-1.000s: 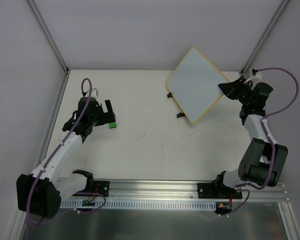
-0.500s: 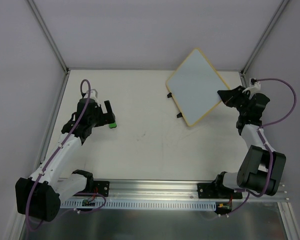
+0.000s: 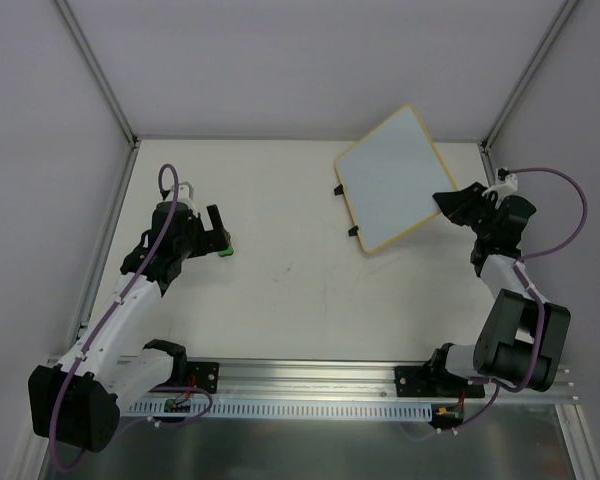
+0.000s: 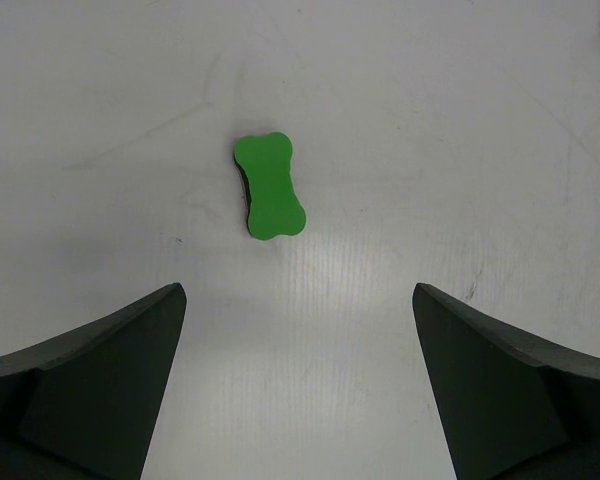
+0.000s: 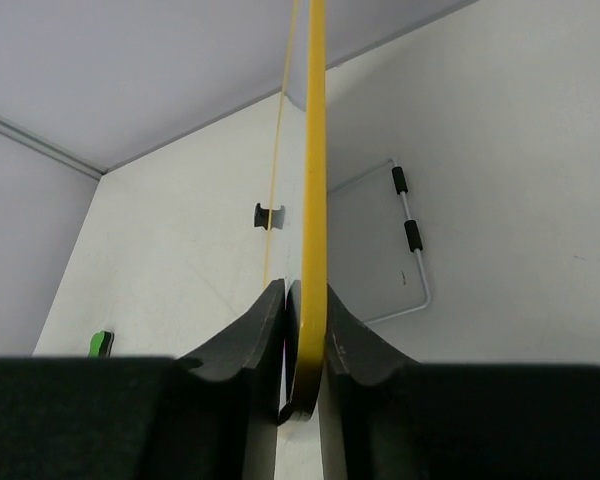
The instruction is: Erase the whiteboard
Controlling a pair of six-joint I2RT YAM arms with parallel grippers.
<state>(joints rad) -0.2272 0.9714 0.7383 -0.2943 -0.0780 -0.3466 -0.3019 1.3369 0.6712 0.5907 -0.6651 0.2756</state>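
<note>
Inventory for this moment: you have two arms, two grippers, one whiteboard (image 3: pixel 390 180) and one green bone-shaped eraser (image 4: pixel 270 187) on one white table (image 3: pixel 300 290). Locate the whiteboard at the far right of the table, near the back corner, turned so that it reads as a diamond from the top camera. Its tan frame runs round a plain pale face, and you can count two small black feet (image 3: pixel 338 190) along the edge that faces left and toward the arms. Whether those feet rest on the table cannot be told from above. Check the right gripper (image 3: pixel 448 203) at the right-hand corner of the board: in the right wrist view the yellow frame edge (image 5: pixel 315 150) rises straight up between the two fingers (image 5: pixel 250 330), which are pressed in close on either side of it, so treat this gripper as clamped on the whiteboard. Check the left gripper (image 3: pixel 220 232) on the left half of the table, well apart from the board. In the left wrist view its two fingers (image 4: pixel 110 370) stand wide apart and grasp nothing. The single eraser lies flat on the table ahead of that gap, touched by neither finger. From the top camera you see only a small green patch (image 3: pixel 226 250) of it at the near tip of the left gripper.
</note>
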